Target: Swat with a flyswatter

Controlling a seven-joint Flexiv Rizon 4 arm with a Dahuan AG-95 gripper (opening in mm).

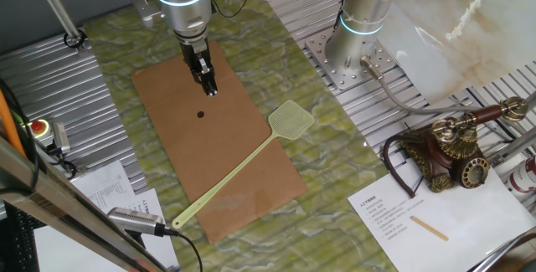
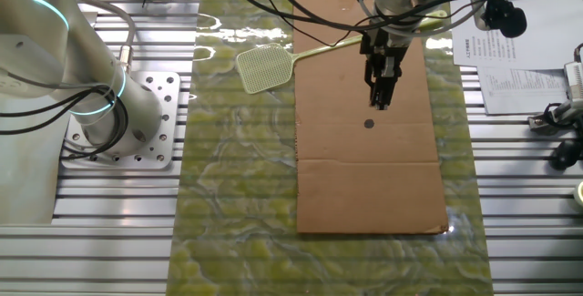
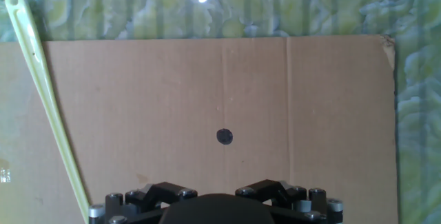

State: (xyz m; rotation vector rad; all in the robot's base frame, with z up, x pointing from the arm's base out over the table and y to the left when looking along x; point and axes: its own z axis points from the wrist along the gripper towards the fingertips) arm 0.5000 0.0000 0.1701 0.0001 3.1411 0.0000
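Note:
The pale yellow-green flyswatter (image 1: 251, 159) lies flat across the brown cardboard board (image 1: 226, 163). Its mesh head (image 1: 291, 120) rests on the green mat and its handle end is near the board's front corner. It also shows in the other fixed view (image 2: 265, 66). In the hand view only its handle (image 3: 43, 89) shows, at the left. My gripper (image 1: 210, 89) hangs over the board, fingers apart and empty, well above a small black dot (image 1: 200, 114). It is well apart from the swatter. The other fixed view also shows the gripper (image 2: 380, 103).
A second arm's base (image 1: 360, 46) stands on the metal table beyond the mat. An ornate old telephone (image 1: 448, 146) and a paper sheet with a small tan stick (image 1: 428, 228) lie at the right. Papers and a cabled device (image 1: 134, 220) lie at the front left.

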